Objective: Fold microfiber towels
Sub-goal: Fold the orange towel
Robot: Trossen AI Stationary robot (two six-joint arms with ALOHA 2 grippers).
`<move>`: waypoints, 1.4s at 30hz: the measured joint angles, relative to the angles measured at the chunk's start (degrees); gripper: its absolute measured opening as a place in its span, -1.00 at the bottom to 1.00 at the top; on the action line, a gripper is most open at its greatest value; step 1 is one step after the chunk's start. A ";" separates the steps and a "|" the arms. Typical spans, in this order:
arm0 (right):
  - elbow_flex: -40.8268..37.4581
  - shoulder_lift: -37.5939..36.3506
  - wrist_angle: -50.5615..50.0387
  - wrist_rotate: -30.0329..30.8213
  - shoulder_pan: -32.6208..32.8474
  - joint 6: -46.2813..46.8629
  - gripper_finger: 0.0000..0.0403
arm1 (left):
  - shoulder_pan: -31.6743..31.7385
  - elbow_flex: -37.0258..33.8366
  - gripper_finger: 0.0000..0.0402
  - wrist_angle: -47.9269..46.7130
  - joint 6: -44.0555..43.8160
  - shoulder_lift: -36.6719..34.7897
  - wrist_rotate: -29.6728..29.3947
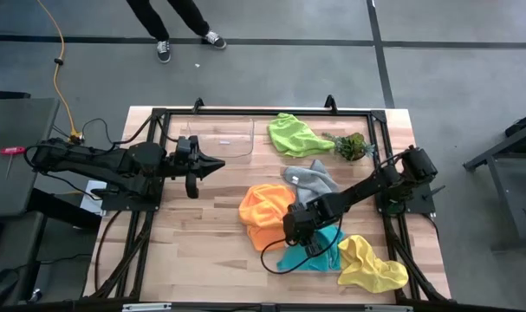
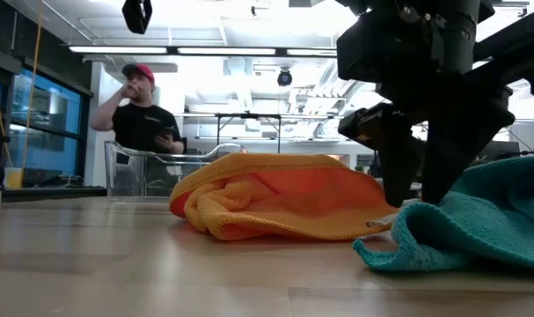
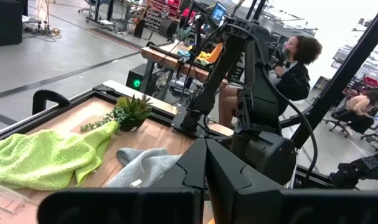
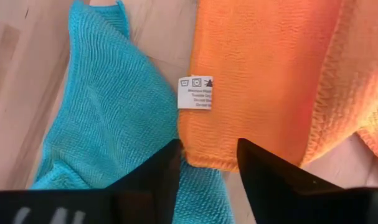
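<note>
An orange towel (image 1: 267, 212) lies crumpled at the table's middle, with a teal towel (image 1: 308, 257) beside it at the near side. A yellow towel (image 1: 371, 264) lies near right. A grey towel (image 1: 314, 180) and a lime green towel (image 1: 295, 134) lie farther back. My right gripper (image 1: 295, 227) is open and low over the place where orange and teal meet. In the right wrist view its fingers (image 4: 170, 168) stand on either side of the orange towel's hemmed edge (image 4: 207, 163), below a white label (image 4: 195, 93). My left gripper (image 1: 217, 165) is shut and empty, raised at the far left. My right gripper points down, with the orange towel's hemmed edge (image 4: 204, 160) between its open fingers and the teal towel (image 4: 101, 112) under one finger. I cannot tell whether the fingers touch either cloth.
A small plant sprig (image 1: 351, 146) lies by the lime green towel at the far right. A clear plastic tray (image 1: 228, 139) stands at the far edge. A person stands beyond the table's far side (image 2: 143, 114), and another sits behind it (image 3: 294, 68). Bare wood shows at the near left.
</note>
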 joint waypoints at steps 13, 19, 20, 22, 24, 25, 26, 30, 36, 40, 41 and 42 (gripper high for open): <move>-0.02 1.35 -0.65 -2.27 -0.01 1.57 -0.51 | -0.01 0.02 -1.00 0.17 -0.05 0.00 0.00; -0.02 1.64 -0.30 -2.35 -0.01 0.49 -0.51 | -0.02 0.04 -1.00 0.13 -0.02 0.00 0.00; -0.02 1.64 -0.35 -2.38 -0.01 0.11 -0.51 | -0.02 0.04 -1.00 0.15 -0.02 0.00 0.00; -0.02 1.63 0.02 -2.55 -0.01 0.09 -0.51 | -0.02 0.04 -1.00 0.12 -0.02 0.00 0.00; -0.02 1.64 0.32 -2.55 -0.01 -0.06 -0.51 | -0.01 0.04 -1.00 0.12 0.00 -0.02 0.00; -0.02 1.64 0.66 -2.55 -0.01 -0.04 -0.51 | -0.01 0.04 -1.00 0.11 0.00 -0.02 0.00; -0.02 1.63 1.04 -2.55 -0.01 -0.06 -0.52 | -0.02 0.04 -1.00 0.10 0.00 0.00 0.00; 0.57 1.63 0.87 -2.23 -0.17 -0.06 -0.70 | -0.02 0.04 -1.00 0.04 0.00 0.00 -0.03; 0.85 1.62 -1.03 -2.76 -0.66 -0.43 -0.91 | -0.02 0.04 -1.00 0.06 0.00 0.00 -0.15; 1.22 1.62 -3.06 -2.41 -1.10 -0.08 -0.90 | -0.02 0.04 -1.00 0.06 0.00 0.00 -0.17; 1.91 1.62 -4.07 -2.51 -1.38 -0.08 -0.95 | 0.00 0.04 -1.00 0.08 0.00 0.00 -0.17; 2.91 1.62 -5.11 -2.78 -1.79 -0.12 -0.97 | -0.02 0.04 -1.00 0.13 0.02 -0.02 -0.17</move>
